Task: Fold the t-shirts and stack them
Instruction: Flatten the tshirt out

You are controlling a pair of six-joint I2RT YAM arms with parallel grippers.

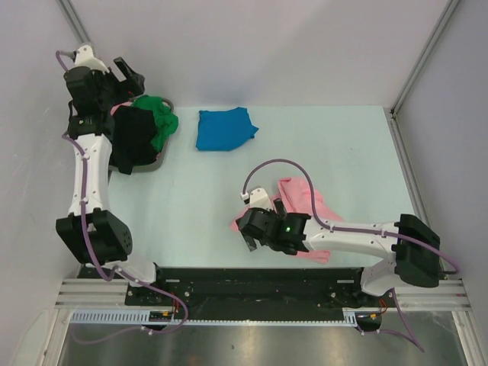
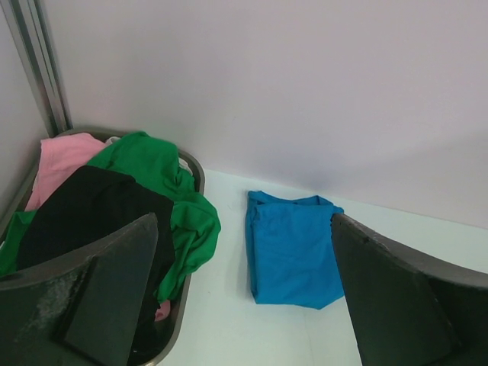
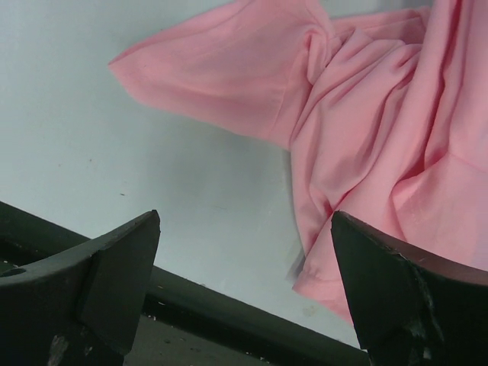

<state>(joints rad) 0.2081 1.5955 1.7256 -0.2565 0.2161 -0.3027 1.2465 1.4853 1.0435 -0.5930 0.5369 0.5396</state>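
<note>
A folded bright blue t-shirt lies flat at the back of the table. A green t-shirt and a black t-shirt are heaped in the grey basket, over some pink cloth. A crumpled light pink t-shirt lies near the front edge. My left gripper hangs open above the basket's right side, holding nothing. Low over the pink shirt's left edge, my right gripper is open and empty.
The grey basket stands at the table's back left corner, against the left wall. A black rail runs along the table's front edge just below the right gripper. White walls close the back and both sides.
</note>
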